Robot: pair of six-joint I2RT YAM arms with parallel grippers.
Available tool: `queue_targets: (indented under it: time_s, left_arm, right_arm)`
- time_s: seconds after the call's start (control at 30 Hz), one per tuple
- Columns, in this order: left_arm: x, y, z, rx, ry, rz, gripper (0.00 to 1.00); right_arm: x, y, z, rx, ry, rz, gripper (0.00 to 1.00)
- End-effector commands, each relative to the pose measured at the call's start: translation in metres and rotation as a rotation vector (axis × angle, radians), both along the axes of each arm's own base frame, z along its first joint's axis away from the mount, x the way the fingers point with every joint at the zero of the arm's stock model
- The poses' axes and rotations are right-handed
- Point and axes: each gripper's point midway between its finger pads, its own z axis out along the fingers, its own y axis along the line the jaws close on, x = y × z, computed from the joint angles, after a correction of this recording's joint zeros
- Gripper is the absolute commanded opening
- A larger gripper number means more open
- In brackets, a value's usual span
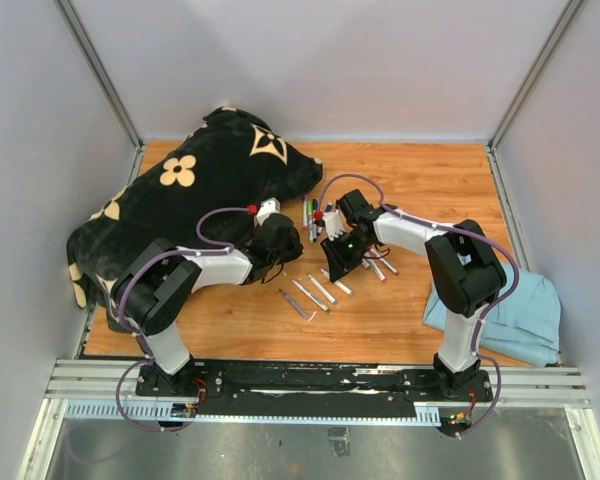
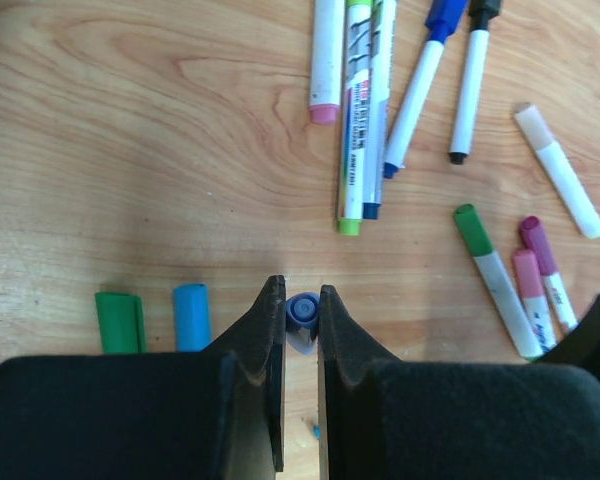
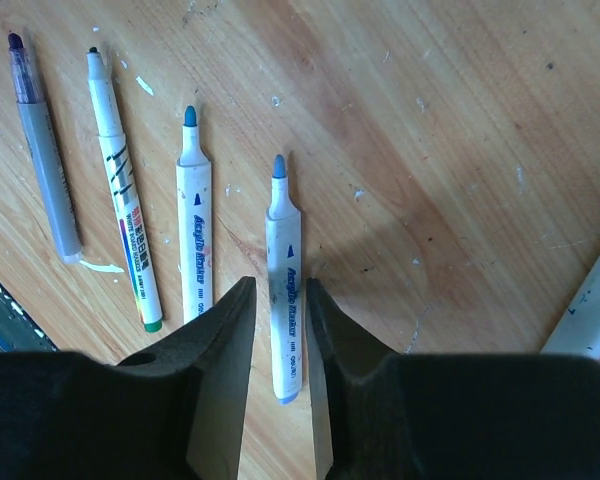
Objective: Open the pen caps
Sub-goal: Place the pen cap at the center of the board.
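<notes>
**A:** ok so who's got what here?

**B:** The left arm's fingers [image 2: 270,325] are pinched almost closed on a blue cap [image 2: 302,309]. It's seen end-on, so its long axis runs along the fingers. The right arm's fingers [image 3: 242,310] stand a bit apart on either side of a bare blue-tipped marker [image 3: 285,290]. It lies flat on the worktop [image 3: 460,150], tip toward the top of the frame. Looks like a loose straddle, not a clamp.

**A:** and the count?

**B:** Two caps lie at the lower left of the left wrist view: a green cap [image 2: 120,321] and a loose blue cap [image 2: 191,316]. Both are just left of the fingers and parallel to them. The held cap probably goes down beside those, so it's a short shift left. The right wrist view shows four uncapped markers in a row, straddled one included. Three capped markers [image 2: 510,300] (green, purple, pink) sit at the right of the left wrist view, slanting up-left.
</notes>
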Motion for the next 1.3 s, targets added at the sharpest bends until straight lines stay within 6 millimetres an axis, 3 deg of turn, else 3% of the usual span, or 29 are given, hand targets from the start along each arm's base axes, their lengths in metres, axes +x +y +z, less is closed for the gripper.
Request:
queue_targets:
  time_s: [0.0, 0.37, 0.43, 0.63, 0.77, 1.07, 1.27]
  left_arm:
    - [0.003, 0.008, -0.014, 0.104, 0.028, 0.036, 0.01]
    - [0.006, 0.013, -0.023, 0.157, 0.046, 0.061, 0.14]
    - [0.006, 0.014, -0.024, 0.159, 0.049, 0.068, 0.2]
    - [0.006, 0.014, -0.02, 0.154, 0.045, 0.069, 0.33]
    - [0.005, 0.015, -0.014, 0.145, 0.039, 0.07, 0.35]
    - [0.004, 0.01, 0.023, 0.114, -0.027, 0.054, 0.37]
    - [-0.008, 0.004, 0.073, 0.033, -0.143, -0.018, 0.37]
  right_arm:
    - [0.005, 0.005, 0.009, -0.005, -0.045, 0.01, 0.29]
    - [0.008, 0.005, 0.041, 0.05, -0.122, 0.041, 0.38]
    - [0.009, 0.004, 0.048, 0.066, -0.138, 0.047, 0.4]
    - [0.005, 0.003, 0.075, 0.118, -0.198, 0.093, 0.46]
    - [0.004, -0.002, 0.094, 0.136, -0.268, 0.118, 0.47]
    - [0.004, -0.014, 0.129, 0.184, -0.383, 0.128, 0.49]
    - [-0.002, -0.021, 0.155, 0.26, -0.446, 0.165, 0.51]
